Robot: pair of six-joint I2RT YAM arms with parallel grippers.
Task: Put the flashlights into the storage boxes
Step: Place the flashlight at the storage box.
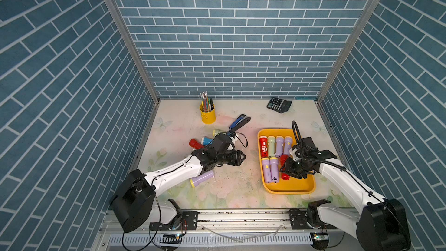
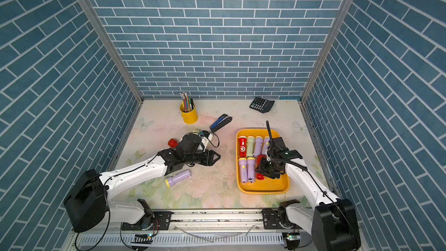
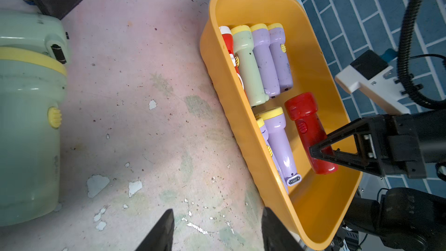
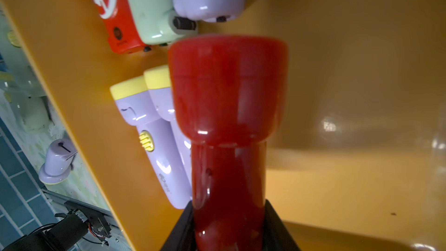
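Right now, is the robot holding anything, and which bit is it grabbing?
The right jaws pinch the shiny red plastic flashlight by its narrow handle, near the tail end. The left jaws hold nothing.

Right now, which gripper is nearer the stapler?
Left. The left gripper is open on the near side of the stapler; the right gripper is farther off over the tray, shut on a red flashlight.

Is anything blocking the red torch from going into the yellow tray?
Nothing visible does. The right gripper holds the red flashlight inside the yellow tray, over its bare bottom, with two lilac flashlights beside it.
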